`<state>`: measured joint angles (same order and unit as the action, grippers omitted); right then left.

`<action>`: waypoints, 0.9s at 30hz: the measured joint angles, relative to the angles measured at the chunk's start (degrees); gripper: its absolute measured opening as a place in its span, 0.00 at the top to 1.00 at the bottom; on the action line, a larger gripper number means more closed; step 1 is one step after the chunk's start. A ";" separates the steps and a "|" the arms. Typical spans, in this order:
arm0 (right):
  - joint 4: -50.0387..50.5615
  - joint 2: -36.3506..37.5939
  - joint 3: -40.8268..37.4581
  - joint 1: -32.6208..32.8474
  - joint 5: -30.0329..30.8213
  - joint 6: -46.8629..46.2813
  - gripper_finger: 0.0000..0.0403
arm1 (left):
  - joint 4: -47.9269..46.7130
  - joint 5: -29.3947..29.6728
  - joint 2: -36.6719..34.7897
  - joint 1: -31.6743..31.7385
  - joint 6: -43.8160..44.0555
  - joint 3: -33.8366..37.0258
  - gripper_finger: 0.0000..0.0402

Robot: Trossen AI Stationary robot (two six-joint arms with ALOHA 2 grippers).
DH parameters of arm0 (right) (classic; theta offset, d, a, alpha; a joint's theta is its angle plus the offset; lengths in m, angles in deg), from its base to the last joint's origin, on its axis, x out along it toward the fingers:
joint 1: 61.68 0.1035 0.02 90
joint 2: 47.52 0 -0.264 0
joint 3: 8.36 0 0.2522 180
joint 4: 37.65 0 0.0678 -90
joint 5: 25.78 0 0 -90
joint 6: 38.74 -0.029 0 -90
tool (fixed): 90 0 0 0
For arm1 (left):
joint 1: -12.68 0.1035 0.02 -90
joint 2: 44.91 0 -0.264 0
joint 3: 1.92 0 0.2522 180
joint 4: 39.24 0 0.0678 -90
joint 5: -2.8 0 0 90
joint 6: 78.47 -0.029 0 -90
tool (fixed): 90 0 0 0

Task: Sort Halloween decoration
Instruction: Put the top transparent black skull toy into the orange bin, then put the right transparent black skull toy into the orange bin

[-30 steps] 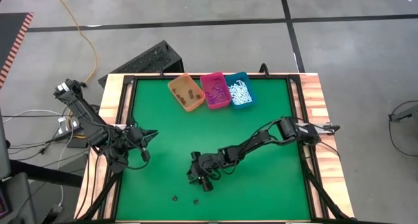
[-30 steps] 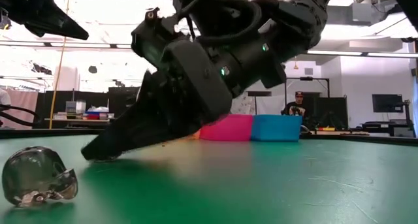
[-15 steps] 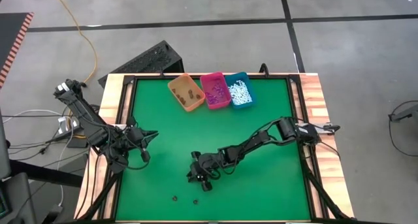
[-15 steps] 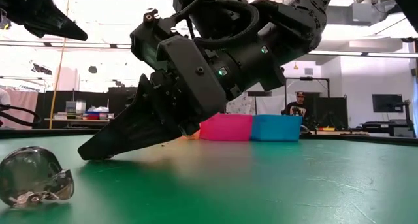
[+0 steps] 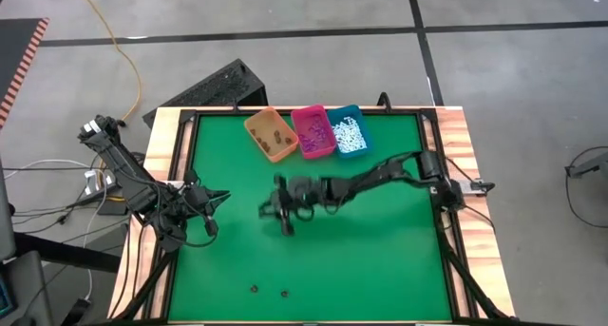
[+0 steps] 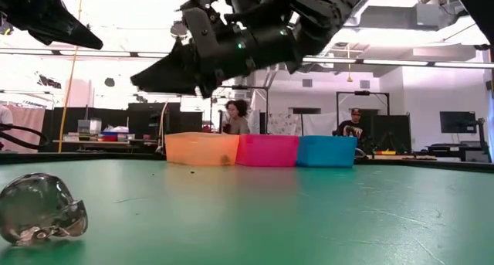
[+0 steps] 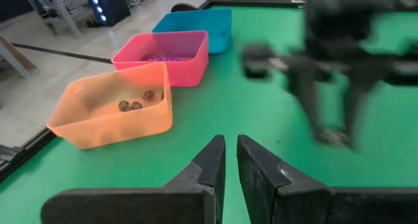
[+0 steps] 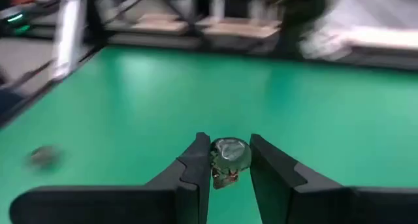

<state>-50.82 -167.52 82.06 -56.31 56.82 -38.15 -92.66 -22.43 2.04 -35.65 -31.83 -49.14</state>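
Note:
My right gripper [image 5: 278, 215] hangs above the middle of the green table [image 5: 380, 259], shut on a small dark glossy skull piece [image 8: 228, 160]. In the low view it points left, well above the table [image 6: 139, 78]. Two more dark pieces [image 5: 254, 289] [image 5: 283, 293] lie on the table near its front edge, and one of them shows large in the low view [image 6: 42, 211]. The orange bin [image 5: 271, 136] holds dark pieces, the pink bin [image 5: 313, 131] purple bits and the teal bin [image 5: 348, 133] white ones. My left gripper [image 7: 230, 160] waits shut at the table's left edge, holding nothing. My right gripper pinches the skull piece by its two sides [image 8: 215, 164] between its two fingers. The fingers come from the table's right, slanting a little downward. The piece is lifted clear of the table.
The three bins stand side by side at the table's far edge, the orange one [image 7: 114, 113] nearest my left gripper. Another small piece [image 8: 42, 155] shows blurred on the table below my right gripper. Bare green table lies between the gripper and the bins.
My right gripper has risen off the table and swung toward the far edge, closer to the bins, tipping nearer to level. The two dark pieces near the front edge have stayed where they were.

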 joint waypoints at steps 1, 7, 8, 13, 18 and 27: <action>-0.11 0.84 0.00 -1.52 0.29 1.09 0.72 | 0.00 0.02 0.00 0.00 -0.01 0.00 0.92; -0.30 2.78 0.07 -11.95 6.88 1.25 0.71 | -0.06 0.07 0.00 0.00 -0.03 0.00 0.92; -0.27 2.74 0.07 -13.65 7.32 -0.03 0.70 | -0.25 0.07 0.00 0.00 -0.04 0.00 0.92; 0.60 2.59 0.07 -19.70 7.37 -4.90 0.65 | -1.13 0.53 0.00 -0.01 -0.05 0.00 0.92; 1.51 2.64 0.88 -22.02 6.24 -5.60 0.50 | -1.26 0.57 0.00 0.00 -0.05 0.00 0.92; 9.79 3.07 6.86 -17.30 -14.12 -7.88 0.39 | -1.64 -0.01 0.00 -0.02 -0.07 0.00 0.92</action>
<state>-41.03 -164.45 88.92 -73.62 42.71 -46.03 -94.30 -22.44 2.04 -35.67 -31.91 -49.14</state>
